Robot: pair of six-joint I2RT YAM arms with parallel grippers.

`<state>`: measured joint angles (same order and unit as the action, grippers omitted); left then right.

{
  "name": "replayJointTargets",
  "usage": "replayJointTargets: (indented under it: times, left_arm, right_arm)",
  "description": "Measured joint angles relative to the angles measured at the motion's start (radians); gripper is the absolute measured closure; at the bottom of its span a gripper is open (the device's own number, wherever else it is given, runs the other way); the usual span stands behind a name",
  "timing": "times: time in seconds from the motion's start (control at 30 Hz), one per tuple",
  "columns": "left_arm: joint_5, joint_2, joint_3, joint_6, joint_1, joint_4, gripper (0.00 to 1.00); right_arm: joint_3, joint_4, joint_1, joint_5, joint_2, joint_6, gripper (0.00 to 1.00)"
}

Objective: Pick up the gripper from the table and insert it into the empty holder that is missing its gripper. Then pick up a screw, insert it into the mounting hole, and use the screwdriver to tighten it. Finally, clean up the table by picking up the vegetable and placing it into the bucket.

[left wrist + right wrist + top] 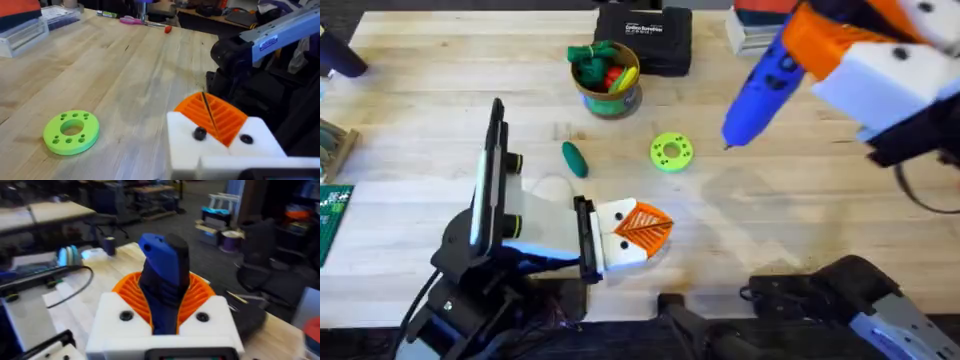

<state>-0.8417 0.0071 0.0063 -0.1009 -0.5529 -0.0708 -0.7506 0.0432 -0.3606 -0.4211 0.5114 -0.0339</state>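
Right end effector (820, 60): raised above the far right of the worktop (800, 210), fingers clamped on the screwdriver (765, 85). Blue body held at a slant, metal tip pointing down twd. the worktop, near the green disc (671, 152) but apart from it. In the right wrist view the screwdriver (165, 275) sits between both orange ribbed pads (131, 292).

Left end effector (638, 232): low over the near centre of the worktop, lying on its side. Both white holders (620, 250) carry orange wedges; wedges pressed together, only a thin seam showing in the left wrist view (212, 120), nothing held.

Vegetable (575, 159): lying on the worktop between the left arm and the green disc, touching neither.

Bucket (608, 90): upright beyond the vegetable, packed w/ green, red and yellow toy veg. Black case (645, 38) just behind it.
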Motion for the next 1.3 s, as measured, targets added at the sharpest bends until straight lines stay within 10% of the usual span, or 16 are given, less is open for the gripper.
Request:
replayJointTargets:
  times: [0.6, 1.3]
  left_arm:
    - [0.0, 0.0, 0.0, 0.0, 0.0, 0.0, 0.996]
    - [0.0, 0.0, 0.0, 0.0, 0.0, 0.0, 0.996]
  right_arm:
    - [0.108, -0.371, -0.53, 0.144, 0.125, -0.071, 0.823]
    - [0.108, -0.462, -0.604, 0.144, 0.295, -0.07, 0.823]
